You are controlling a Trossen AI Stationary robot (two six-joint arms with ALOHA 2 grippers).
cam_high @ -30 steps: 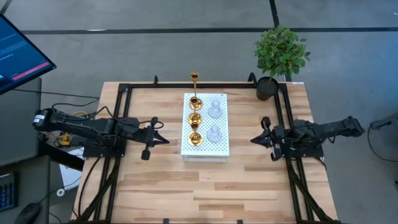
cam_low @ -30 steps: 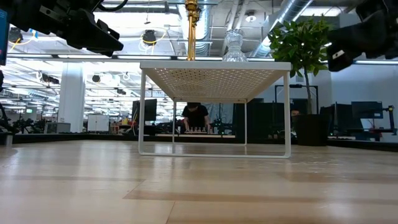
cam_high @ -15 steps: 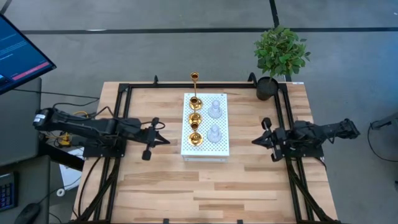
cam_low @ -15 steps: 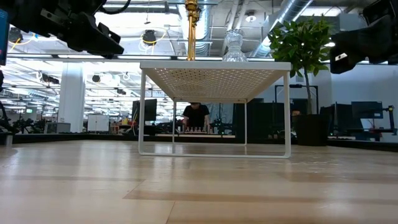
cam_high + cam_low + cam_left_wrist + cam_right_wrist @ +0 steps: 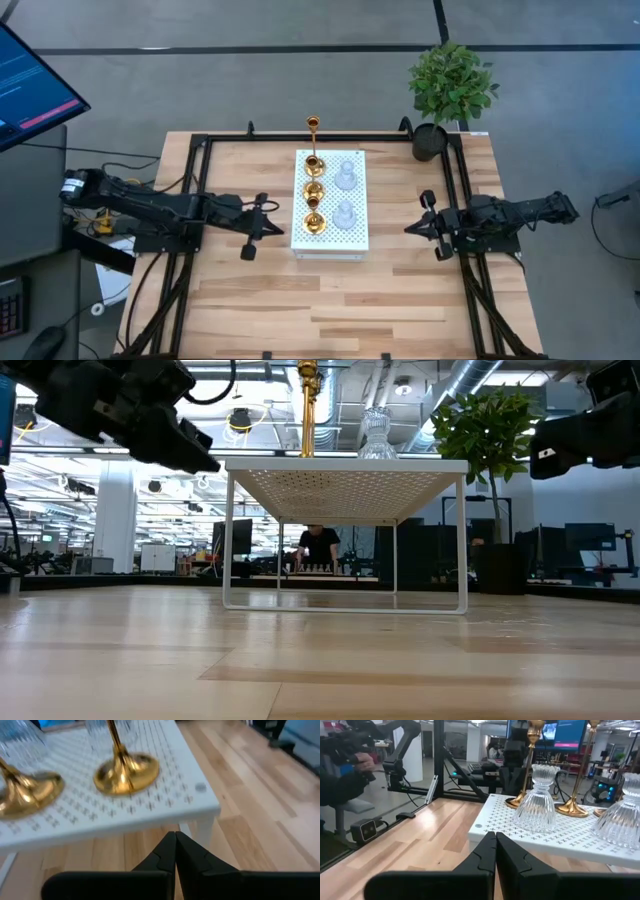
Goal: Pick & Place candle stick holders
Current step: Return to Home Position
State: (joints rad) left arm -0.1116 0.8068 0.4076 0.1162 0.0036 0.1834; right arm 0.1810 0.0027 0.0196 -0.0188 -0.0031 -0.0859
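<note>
My left fingers point(image 5: 167, 851) and right fingers point(image 5: 487, 851) are both pressed together on nothing, pointing inward at the white perforated shelf point(image 5: 330, 243) between them, the left nearer. Upright on it stand the shiny gold holders point(image 5: 313, 222) in a row, ribbed glass holders point(image 5: 345, 213) beside them; I'd back each arm straight outward.

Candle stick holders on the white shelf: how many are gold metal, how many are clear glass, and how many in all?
Gold holders: 3
Clear glass holders: 2
Total on the white shelf: 5
</note>
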